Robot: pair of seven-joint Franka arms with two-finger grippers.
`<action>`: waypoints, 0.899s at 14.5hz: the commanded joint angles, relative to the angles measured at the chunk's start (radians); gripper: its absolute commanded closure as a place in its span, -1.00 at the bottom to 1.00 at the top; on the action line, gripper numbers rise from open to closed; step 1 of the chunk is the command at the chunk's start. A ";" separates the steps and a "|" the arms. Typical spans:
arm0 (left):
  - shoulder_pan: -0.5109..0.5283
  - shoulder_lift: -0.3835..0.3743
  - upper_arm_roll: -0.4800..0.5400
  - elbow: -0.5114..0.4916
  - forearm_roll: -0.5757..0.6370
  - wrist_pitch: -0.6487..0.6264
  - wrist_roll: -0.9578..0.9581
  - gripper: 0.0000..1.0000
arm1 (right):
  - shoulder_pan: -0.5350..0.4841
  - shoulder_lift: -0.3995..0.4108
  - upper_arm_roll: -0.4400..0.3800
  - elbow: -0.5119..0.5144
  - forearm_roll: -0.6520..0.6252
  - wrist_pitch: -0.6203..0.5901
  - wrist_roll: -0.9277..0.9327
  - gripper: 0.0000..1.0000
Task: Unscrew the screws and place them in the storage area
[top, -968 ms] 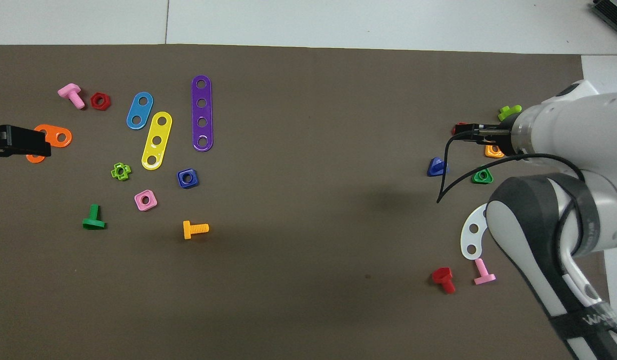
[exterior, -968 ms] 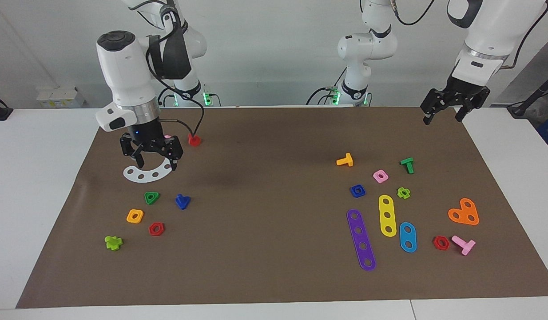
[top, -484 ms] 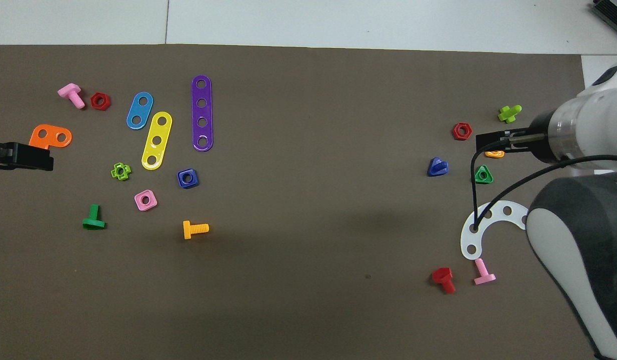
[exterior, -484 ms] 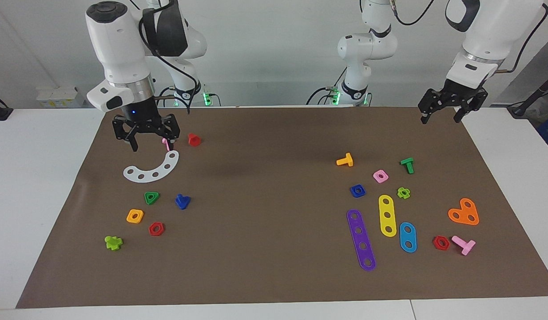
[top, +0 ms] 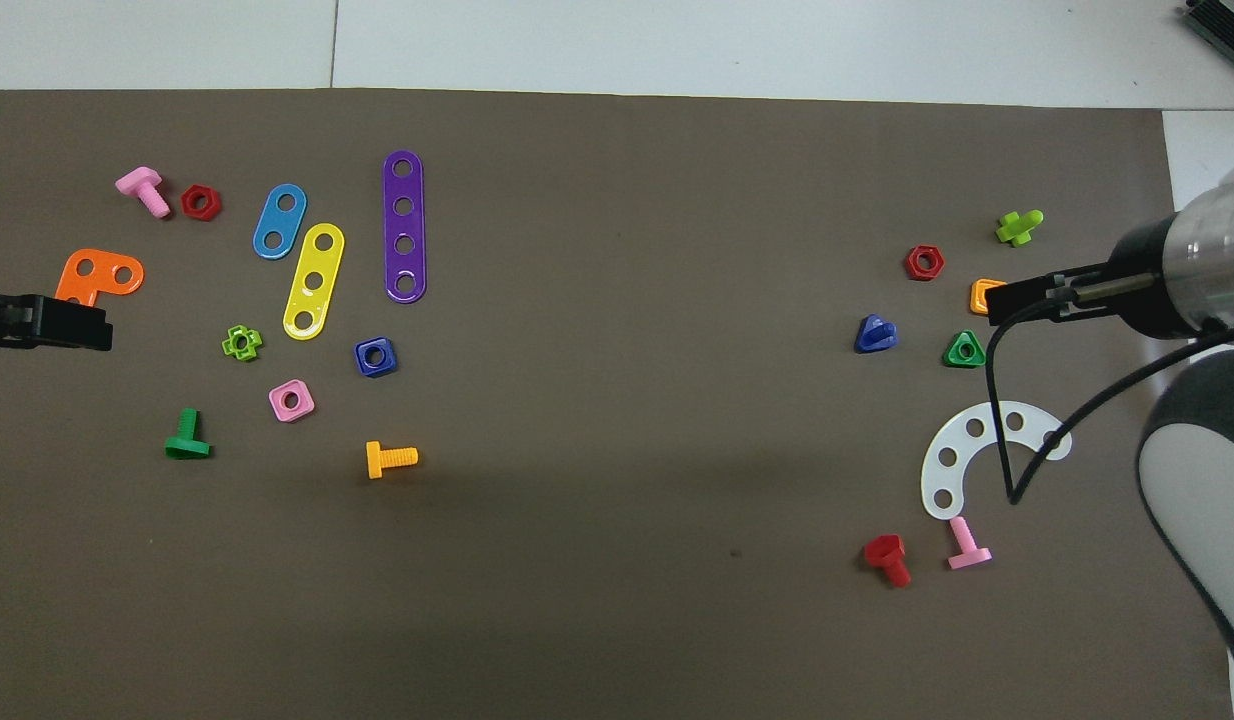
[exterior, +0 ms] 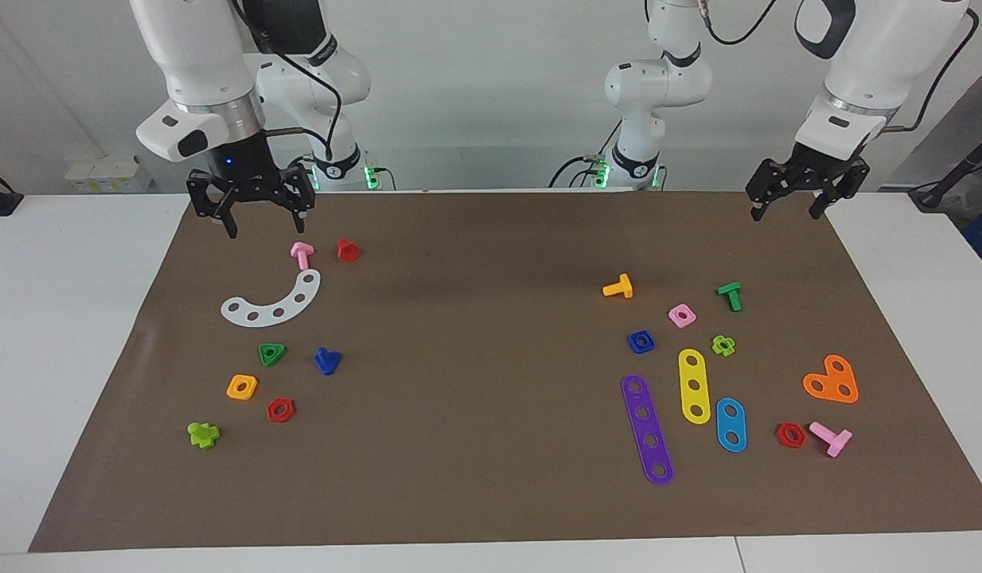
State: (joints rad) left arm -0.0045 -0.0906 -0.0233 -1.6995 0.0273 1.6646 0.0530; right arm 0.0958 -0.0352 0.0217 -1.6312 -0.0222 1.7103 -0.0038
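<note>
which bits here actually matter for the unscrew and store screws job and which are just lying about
Job:
- dark-blue bolt
- storage area, edged by green triangular nut, orange square nut, red hexagonal nut
- right gripper, open, over the mat's edge
- left gripper, open, waiting

Lying about:
- white curved strip
- purple strip
- blue square nut

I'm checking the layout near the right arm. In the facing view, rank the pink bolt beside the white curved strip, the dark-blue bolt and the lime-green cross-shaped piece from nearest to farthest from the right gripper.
1. Pink plastic T-shaped bolt: just below the raised right gripper, at the white curved perforated strip's end.
2. Dark-blue plastic bolt: farther from the robots, beside the green triangular nut.
3. Lime-green cross-shaped piece: farthest, toward the brown paper mat's edge.
</note>
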 commanded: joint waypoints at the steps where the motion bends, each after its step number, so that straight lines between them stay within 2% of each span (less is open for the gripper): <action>1: -0.011 -0.032 0.005 -0.032 0.014 -0.005 0.011 -1.00 | -0.018 0.012 0.001 0.036 0.036 -0.041 -0.038 -1.00; 9: -0.012 -0.031 0.005 -0.029 0.014 0.009 0.004 -1.00 | -0.004 0.002 0.004 0.007 -0.039 -0.043 -0.060 -1.00; 13: -0.012 -0.031 0.005 -0.029 0.014 0.007 0.008 -1.00 | -0.004 0.003 0.006 0.005 -0.027 -0.046 -0.070 -1.00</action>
State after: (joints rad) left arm -0.0053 -0.0946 -0.0251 -1.7032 0.0273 1.6651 0.0559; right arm 0.0979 -0.0294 0.0211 -1.6226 -0.0460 1.6757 -0.0493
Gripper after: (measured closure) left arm 0.000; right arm 0.000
